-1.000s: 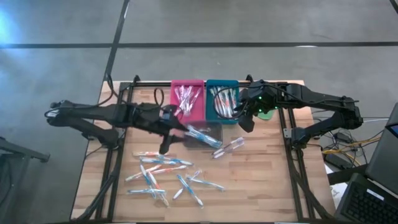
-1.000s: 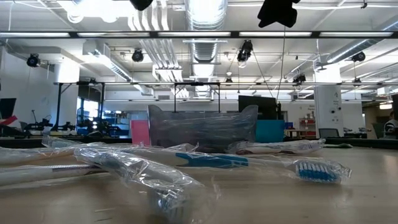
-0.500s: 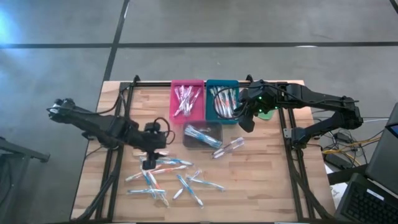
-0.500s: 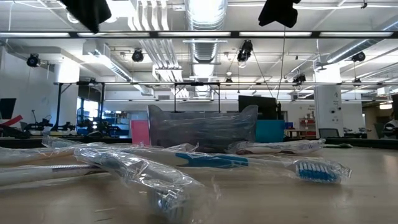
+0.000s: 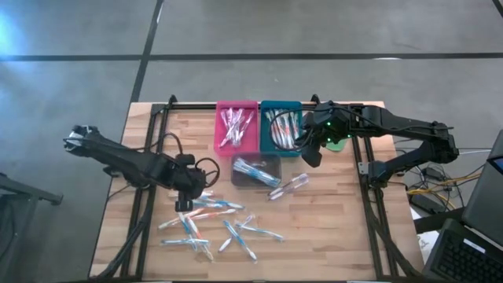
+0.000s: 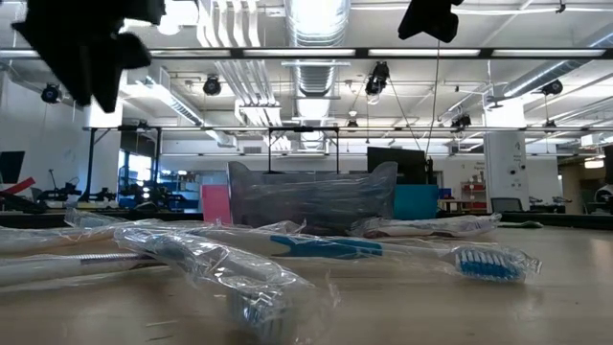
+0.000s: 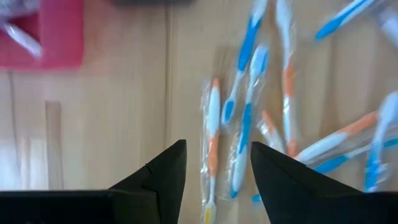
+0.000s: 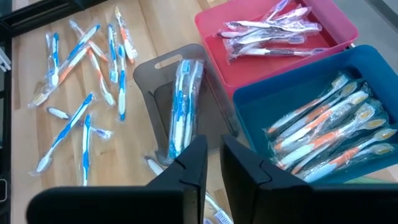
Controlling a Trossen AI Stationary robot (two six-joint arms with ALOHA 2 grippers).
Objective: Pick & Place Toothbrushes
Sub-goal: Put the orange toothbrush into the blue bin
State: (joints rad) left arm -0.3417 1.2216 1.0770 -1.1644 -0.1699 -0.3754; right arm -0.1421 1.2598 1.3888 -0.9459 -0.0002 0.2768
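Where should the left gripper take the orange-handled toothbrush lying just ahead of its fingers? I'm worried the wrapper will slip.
Judging by the left wrist view, grip the orange-handled toothbrush at mid-handle, coming straight down from above. It lies flat on the table, lengthwise between the open left gripper fingers, so they would close across its narrow width. A blue brush lies close beside it, so centre carefully.

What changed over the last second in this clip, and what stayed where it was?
The left gripper swung away from the grey tray and came down over the loose toothbrushes on the table, fingers open and empty, an orange-handled brush lying between them. Nothing was picked up or dropped. The right gripper stayed beside the blue tray; the trays and brushes did not move.
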